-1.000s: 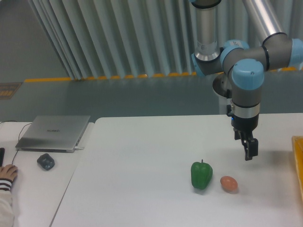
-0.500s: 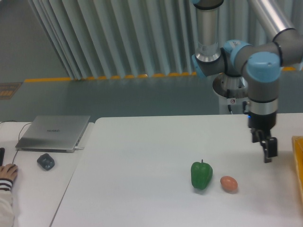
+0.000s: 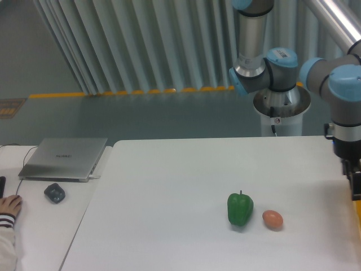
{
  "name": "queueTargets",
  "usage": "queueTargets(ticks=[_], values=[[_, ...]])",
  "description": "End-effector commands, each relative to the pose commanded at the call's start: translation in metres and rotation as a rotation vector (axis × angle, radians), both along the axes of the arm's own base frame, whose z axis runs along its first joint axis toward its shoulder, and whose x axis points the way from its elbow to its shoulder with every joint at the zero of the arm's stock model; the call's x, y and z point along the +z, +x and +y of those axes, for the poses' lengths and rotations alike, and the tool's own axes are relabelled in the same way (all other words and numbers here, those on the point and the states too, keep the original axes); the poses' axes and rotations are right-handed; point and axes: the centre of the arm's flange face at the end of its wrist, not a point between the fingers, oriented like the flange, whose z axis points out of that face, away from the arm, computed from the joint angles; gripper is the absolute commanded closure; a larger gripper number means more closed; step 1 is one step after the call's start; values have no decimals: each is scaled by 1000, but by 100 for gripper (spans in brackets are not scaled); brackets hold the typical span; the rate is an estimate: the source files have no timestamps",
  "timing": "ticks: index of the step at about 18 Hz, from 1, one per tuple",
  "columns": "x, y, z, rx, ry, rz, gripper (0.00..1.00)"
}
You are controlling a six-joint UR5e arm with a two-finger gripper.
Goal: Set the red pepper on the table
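White table, no red pepper visible in the frame

The table (image 3: 169, 186) is large, white and smooth, with a plain flat top and a rounded corner at its upper left. It fills the lower middle and right of the frame. The red pepper cannot be seen anywhere in this view.

Pale ribbed wall panels (image 3: 141, 45), grey floor (image 3: 113, 116) with a yellow stripe (image 3: 113, 92) (along the wall's foot), even lighting
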Motion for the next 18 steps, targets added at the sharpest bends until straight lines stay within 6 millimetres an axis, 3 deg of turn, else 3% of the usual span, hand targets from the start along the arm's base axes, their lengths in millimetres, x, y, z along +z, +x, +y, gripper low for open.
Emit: queueTargets(ticks=[3, 7, 12, 18], values=[[-5, -29, -3, 75, 26, 27, 0], [-11, -69, -14, 403, 124, 40, 0], [-28, -81, -18, 770, 205, 29, 0], [-39, -102, -47, 870, 208, 13, 0]])
